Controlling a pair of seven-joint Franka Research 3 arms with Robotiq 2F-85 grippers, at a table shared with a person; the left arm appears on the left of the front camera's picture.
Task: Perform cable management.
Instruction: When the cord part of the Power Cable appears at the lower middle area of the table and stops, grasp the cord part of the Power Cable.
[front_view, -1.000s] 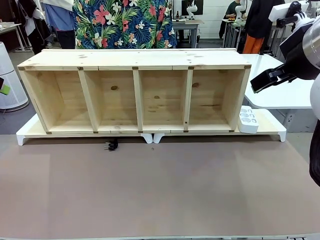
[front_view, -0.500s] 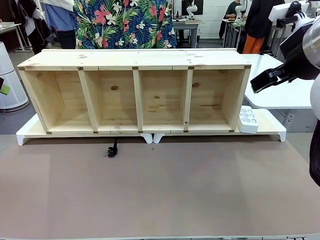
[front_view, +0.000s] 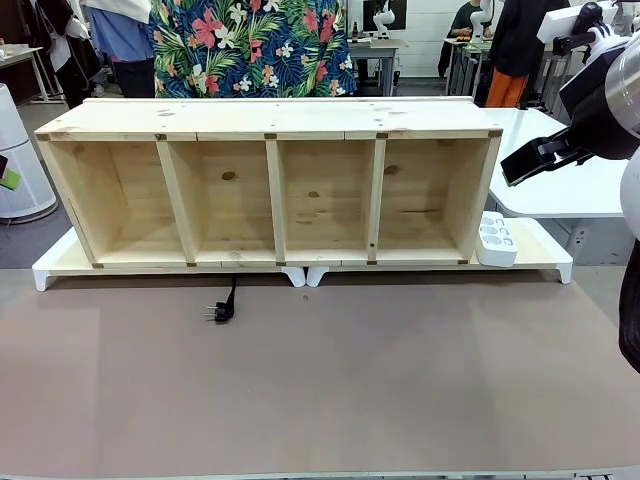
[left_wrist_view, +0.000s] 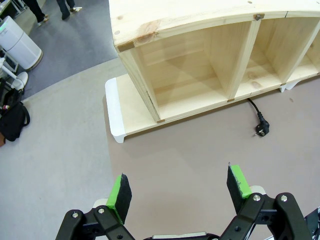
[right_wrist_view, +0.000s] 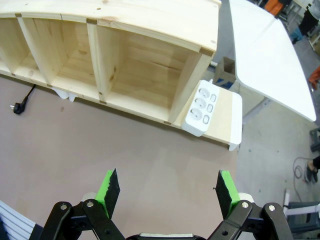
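The cable (front_view: 228, 298) is a thin black cord that comes out from under the wooden shelf and ends in a small two-pin plug (front_view: 220, 312) lying on the brown table top. The plug (left_wrist_view: 262, 128) lies far ahead and to the right of my left gripper (left_wrist_view: 180, 187), which is open and holds nothing. In the right wrist view the plug (right_wrist_view: 18, 107) sits at the far left. My right gripper (right_wrist_view: 167, 186) hangs open and empty above bare table, well away from it.
A long wooden shelf (front_view: 270, 120) with several open compartments stands on a white-edged board (front_view: 545, 262) across the table. A white power strip (front_view: 496, 240) lies at its right end. A person in a floral shirt (front_view: 250, 45) stands behind. A white table (front_view: 560, 185) is at the right.
The plug has slid out from under the shelf's front edge toward my side of the table, with more cord showing. Neither arm has moved.
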